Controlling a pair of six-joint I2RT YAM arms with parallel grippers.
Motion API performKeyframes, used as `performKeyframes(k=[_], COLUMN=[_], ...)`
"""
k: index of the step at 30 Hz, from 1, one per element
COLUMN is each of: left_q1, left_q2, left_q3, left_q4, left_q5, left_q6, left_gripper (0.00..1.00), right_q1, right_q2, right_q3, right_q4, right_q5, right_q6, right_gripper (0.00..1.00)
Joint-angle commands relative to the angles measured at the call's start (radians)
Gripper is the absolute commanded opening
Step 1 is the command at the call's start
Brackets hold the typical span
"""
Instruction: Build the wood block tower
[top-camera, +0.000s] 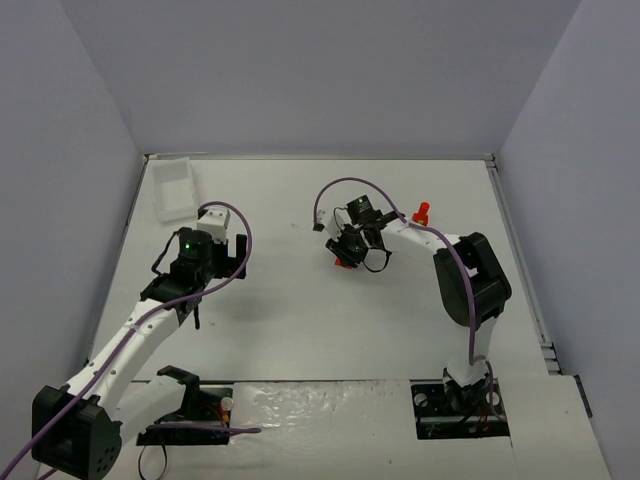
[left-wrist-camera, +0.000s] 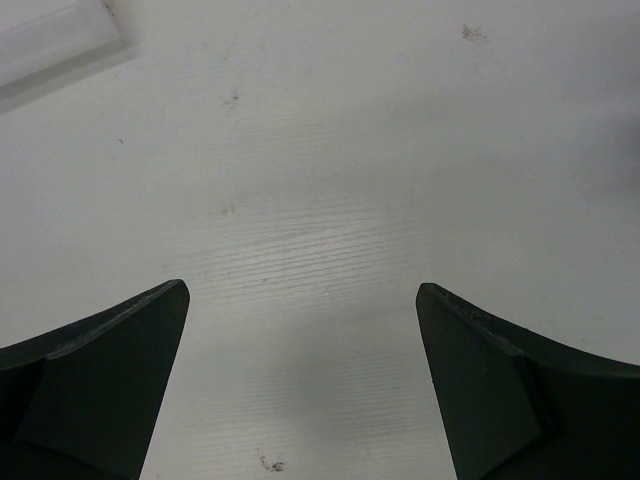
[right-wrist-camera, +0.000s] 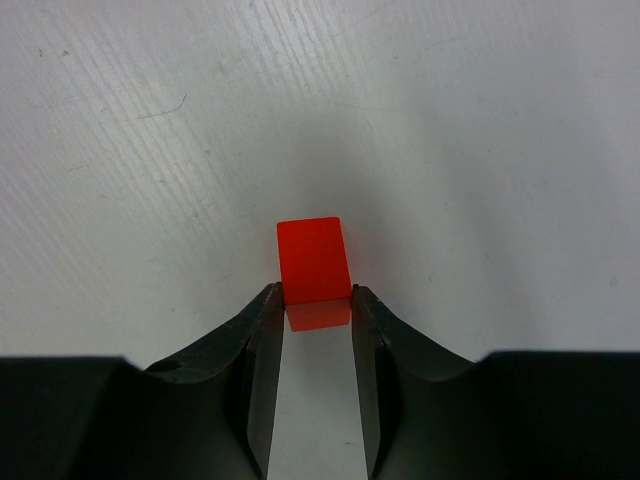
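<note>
Right claw (right-wrist-camera: 313, 292): my jaws stood narrow, one tip at each side of the near end of the red block (right-wrist-camera: 313, 258). I could not tell whether they touched it or sat just off it, so I claimed no sure clamp.
Red block: it lay flat on the tabletop (top-camera: 300, 330), near the middle, with only its near end between my tips.
Step in hand: by my judgement, picking up one more block for the stack.
Next move: I judged it called for a firm squeeze, since so little of the block was in my grip. After that, a straight lift and a carry back and to the right.
Left claw (left-wrist-camera: 302, 290): jaws wide apart with nothing between them, hanging over bare tabletop on the left.
Wood block tower (top-camera: 421, 212): a small red stack stood upright farther back, just beside my right forearm and apart from the block. It was too small for me to count its pieces.
Tray (top-camera: 175, 188): a white plastic tray sat at the far left corner. I made out nothing inside it, though tiny pieces might not have shown.
</note>
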Motion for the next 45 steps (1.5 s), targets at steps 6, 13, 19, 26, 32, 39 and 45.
performKeyframes(k=[6, 13, 19, 26, 32, 39, 45], left_q1=[-0.002, -0.002, -0.009, -0.040, -0.059, -0.065, -0.064], left_q2=[-0.020, -0.019, -0.002, 0.039, 0.076, 0.092, 0.095], left_q3=[0.016, 0.015, 0.034, 0.073, 0.048, 0.032, 0.030], left_q4=[0.060, 0.062, 0.052, 0.043, 0.075, 0.096, 0.099], left_q5=[0.013, 0.018, 0.032, 0.034, 0.042, 0.039, 0.037], left_q6=[0.018, 0.024, 0.043, 0.073, 0.089, 0.104, 0.105], left_gripper=[0.97, 0.97, 0.97, 0.97, 0.97, 0.97, 0.97], right_q1=[0.003, -0.092, -0.285, -0.471, -0.555, -0.580, -0.576], right_q2=[-0.053, -0.188, -0.270, -0.240, -0.175, -0.117, -0.102], right_q3=[0.066, 0.110, 0.218, 0.381, 0.463, 0.508, 0.510], right_q4=[-0.024, -0.090, -0.242, -0.400, -0.470, -0.511, -0.511], right_q5=[-0.011, -0.030, -0.085, -0.162, -0.199, -0.231, -0.249], right_q6=[-0.042, -0.096, -0.228, -0.364, -0.423, -0.466, -0.478], right_gripper=[0.00, 0.00, 0.00, 0.00, 0.00, 0.00, 0.00])
